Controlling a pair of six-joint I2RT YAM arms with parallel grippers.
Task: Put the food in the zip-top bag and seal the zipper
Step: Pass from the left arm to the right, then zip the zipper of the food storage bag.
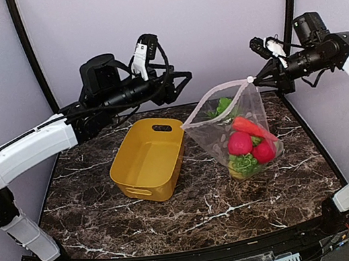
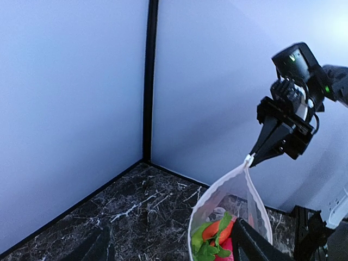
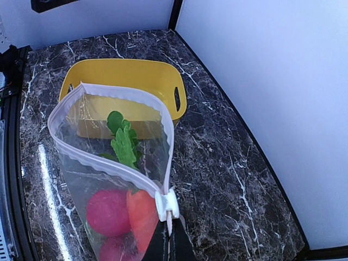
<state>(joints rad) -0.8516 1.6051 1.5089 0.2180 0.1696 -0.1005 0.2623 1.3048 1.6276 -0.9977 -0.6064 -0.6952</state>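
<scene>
Pinched between the pressed-together fingertips of the right gripper (image 3: 168, 236), the white slider (image 3: 166, 205) sits at one end of the zipper (image 3: 98, 161), whose two pale strips gape apart in a wide loop. From that raised corner the zip-top bag (image 1: 210, 136) slants down to the table (image 1: 208, 212), where its bottom rests just right of the yellow tub (image 1: 147, 158). Inside lies the food: an orange carrot (image 1: 251, 126), red fruits (image 1: 238, 142), leafy greens (image 1: 224, 104) near the mouth and more green at the very bottom. The right arm reaches in from the right side, held above the table with its wrist pointing left. The left gripper (image 1: 182, 85) hangs in the air to the left of the bag's mouth, beyond the tub's far end, jaws spread and touching nothing. Its arm stretches nearly level from the left edge.
</scene>
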